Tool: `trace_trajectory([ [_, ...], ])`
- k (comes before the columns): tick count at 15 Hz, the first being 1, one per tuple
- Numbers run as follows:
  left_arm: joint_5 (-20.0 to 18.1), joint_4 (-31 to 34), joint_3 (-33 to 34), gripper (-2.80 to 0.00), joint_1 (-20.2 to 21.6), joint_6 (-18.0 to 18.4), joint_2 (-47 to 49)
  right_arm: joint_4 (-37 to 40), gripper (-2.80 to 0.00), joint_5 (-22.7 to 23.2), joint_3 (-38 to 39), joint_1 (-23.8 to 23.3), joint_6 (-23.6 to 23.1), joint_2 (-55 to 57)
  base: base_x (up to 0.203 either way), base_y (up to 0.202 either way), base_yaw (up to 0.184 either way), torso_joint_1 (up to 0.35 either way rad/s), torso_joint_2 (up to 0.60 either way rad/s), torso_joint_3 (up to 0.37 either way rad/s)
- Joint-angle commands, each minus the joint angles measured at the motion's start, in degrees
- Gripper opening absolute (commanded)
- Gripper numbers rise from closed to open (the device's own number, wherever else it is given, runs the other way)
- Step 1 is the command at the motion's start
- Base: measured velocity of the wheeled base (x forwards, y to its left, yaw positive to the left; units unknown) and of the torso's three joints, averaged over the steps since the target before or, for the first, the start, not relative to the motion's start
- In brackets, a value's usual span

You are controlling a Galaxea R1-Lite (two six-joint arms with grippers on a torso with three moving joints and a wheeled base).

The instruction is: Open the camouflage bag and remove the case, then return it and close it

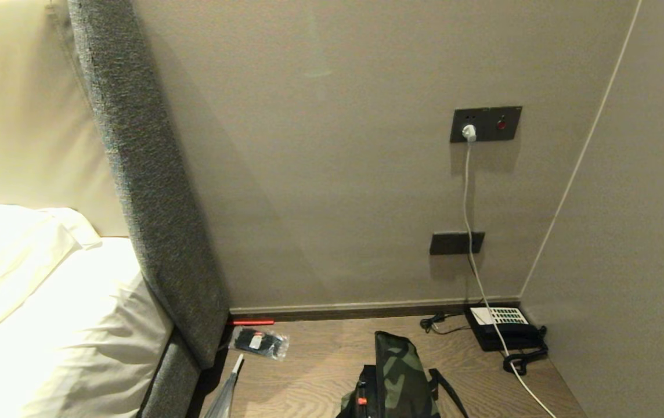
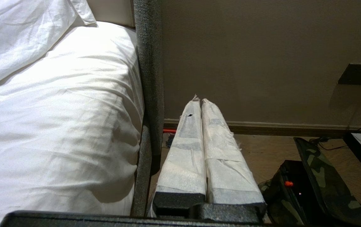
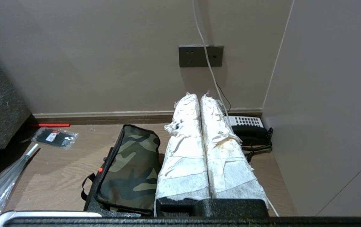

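Both arms are parked and no contact is made with anything. The left gripper (image 2: 202,104) has its two wrapped fingers pressed together, holding nothing; the right gripper (image 3: 198,99) is likewise closed flat and empty.

The camouflage bag (image 3: 130,167) sits on the wooden floor (image 1: 320,366), below and ahead of both grippers: toward the inner side of the left one, and just beside the right one on its inner side. The lid stands open, raised on the bag's right side, with a black box, judged to be the case (image 2: 294,176), and its small red latch showing beside it. The lid is not fastened.

The bag's long axis runs away from the robot toward the wall (image 1: 338,174), one narrow end facing the skirting. A strap (image 3: 87,184) loops out at the side away from the right gripper.

Recommendation for the first step: bring a gripper down over the bag, part the fingers before reaching the case, and lift it out, keeping clear of the telephone (image 3: 246,126) and its cable (image 1: 471,220) beyond the right gripper.
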Motion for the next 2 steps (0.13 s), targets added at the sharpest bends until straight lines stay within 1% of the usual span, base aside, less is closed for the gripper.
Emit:
trace_trajectory([
  [1, 0.03, 0.02, 0.18, -2.80, 0.02, -0.04, -0.02, 0.01, -2.80, 0.03, 0.00, 0.02, -0.08, -0.08, 0.000, 0.000, 0.000, 0.000, 0.00, 0.000],
  [2, 0.03, 0.02, 0.18, -2.80, 0.02, -0.04, -0.02, 0.01, -2.80, 0.03, 0.00, 0.02, -0.08, -0.08, 0.000, 0.000, 0.000, 0.000, 0.00, 0.000],
])
